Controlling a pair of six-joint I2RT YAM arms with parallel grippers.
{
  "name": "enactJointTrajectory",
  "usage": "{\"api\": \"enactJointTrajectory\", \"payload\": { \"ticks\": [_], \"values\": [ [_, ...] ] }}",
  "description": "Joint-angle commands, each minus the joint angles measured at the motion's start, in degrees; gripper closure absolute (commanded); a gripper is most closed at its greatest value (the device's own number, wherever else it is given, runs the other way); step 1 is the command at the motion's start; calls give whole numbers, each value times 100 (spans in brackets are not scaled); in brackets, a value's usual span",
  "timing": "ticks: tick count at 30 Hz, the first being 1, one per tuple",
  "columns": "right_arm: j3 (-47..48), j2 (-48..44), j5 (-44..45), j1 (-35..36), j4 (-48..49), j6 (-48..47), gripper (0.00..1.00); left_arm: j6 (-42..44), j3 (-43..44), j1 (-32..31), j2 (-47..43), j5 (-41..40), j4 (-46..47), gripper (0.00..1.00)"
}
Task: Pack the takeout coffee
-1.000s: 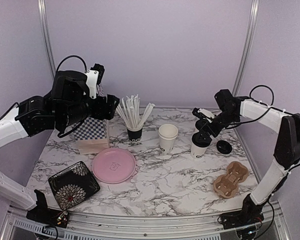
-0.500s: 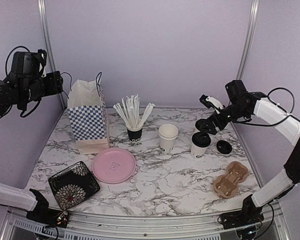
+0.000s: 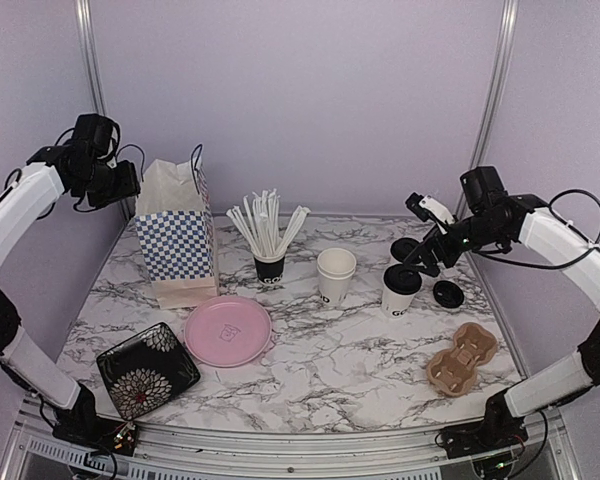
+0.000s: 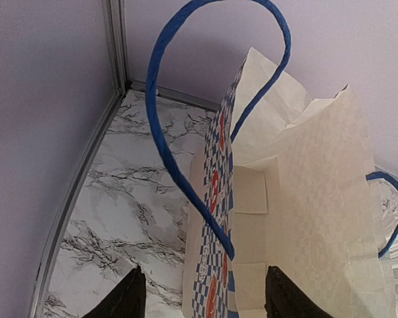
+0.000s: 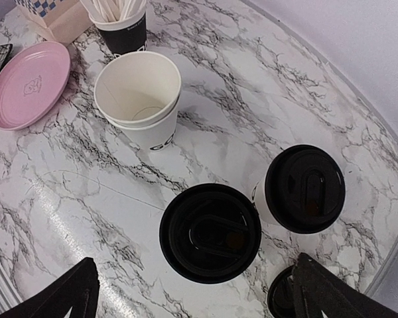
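I read one marking with confidence: the black letters "GO" on the white wall of the front lidded cup (image 3: 399,298), with the rest of the word turned out of view. The stacked open cups (image 3: 335,277) carry black lettering low on the wall, and the black cup of sticks (image 3: 269,268) carries small white lettering. I cannot resolve either in any view. The pink plate (image 3: 227,331) bears a small central emblem that I cannot read.

The marble table (image 3: 350,350) bears a bag (image 3: 178,250), pink plate (image 3: 227,331), floral dish (image 3: 147,369), lidded cups (image 3: 401,290), loose lid (image 3: 447,293) and carrier (image 3: 462,357).
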Motion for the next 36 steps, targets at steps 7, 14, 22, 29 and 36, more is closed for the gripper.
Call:
{"api": "enactJointTrajectory", "payload": {
  "ticks": [7,14,22,29,36],
  "values": [
    [-197,-50,-123,-40,245,-17,3,-5,419,237,701,978,490,55],
    [-160,-65,-133,-40,202,-3,3,217,882,238,1151,633,448,89],
    [154,93,499,-36,-10,97,3,540,1750,215,1337,673,257,100],
    [454,143,881,-47,-177,186,2,869,2278,-182,347,1717,574,100],
    [562,277,796,-204,-318,172,2,870,2290,-1057,-595,3032,695,100]
  ]
}}
